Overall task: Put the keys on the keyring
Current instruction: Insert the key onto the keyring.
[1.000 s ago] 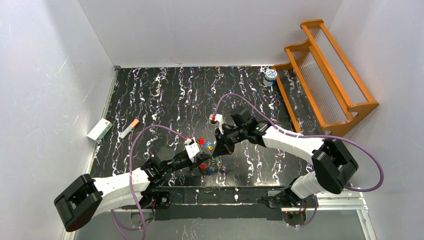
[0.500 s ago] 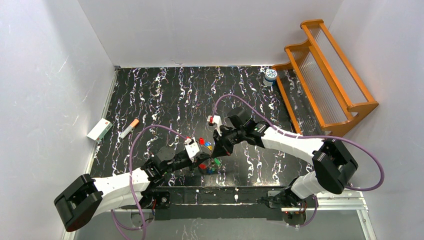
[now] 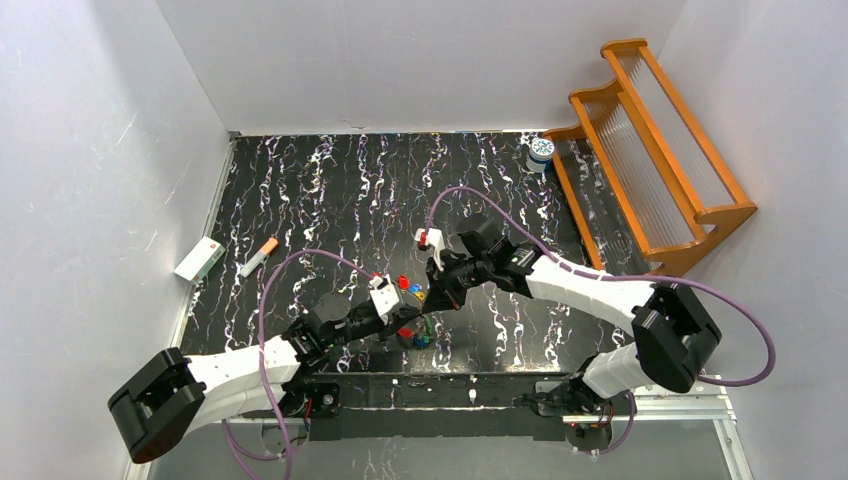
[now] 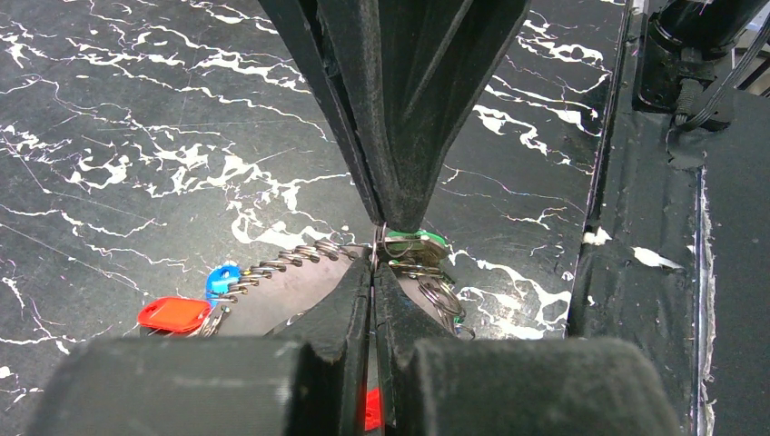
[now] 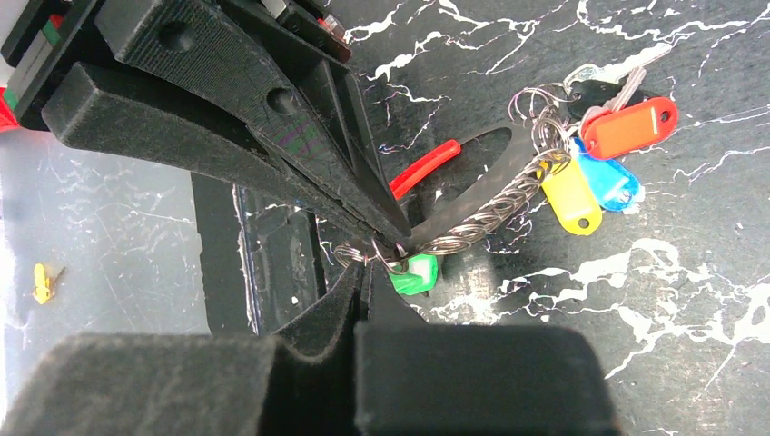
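Twisted silvery wire makes up the keyring (image 5: 490, 204), which sits near the front edge of the table (image 3: 330, 190), about midway between left and right, with both arms reaching in to it. A green key (image 5: 413, 274) hangs at one end, right beside the meeting fingertips. At the other end a yellow key (image 5: 572, 198), a blue key (image 5: 610, 182) and a red key (image 5: 631, 125) are bunched together on small rings over the black marbled surface. The left hand (image 4: 372, 263) has its fingers pressed together, clamped on the keyring's wire just beside the green key. The right hand (image 5: 363, 272) is likewise closed tight, pinching the wire at the same spot, so the two hands meet tip to tip. Well apart, at the left edge, lie a white box (image 3: 199, 259) and an orange-tipped stick (image 3: 258, 258). At the far right stand a small white-and-blue jar (image 3: 541, 150) and a wooden rack (image 3: 650, 140).
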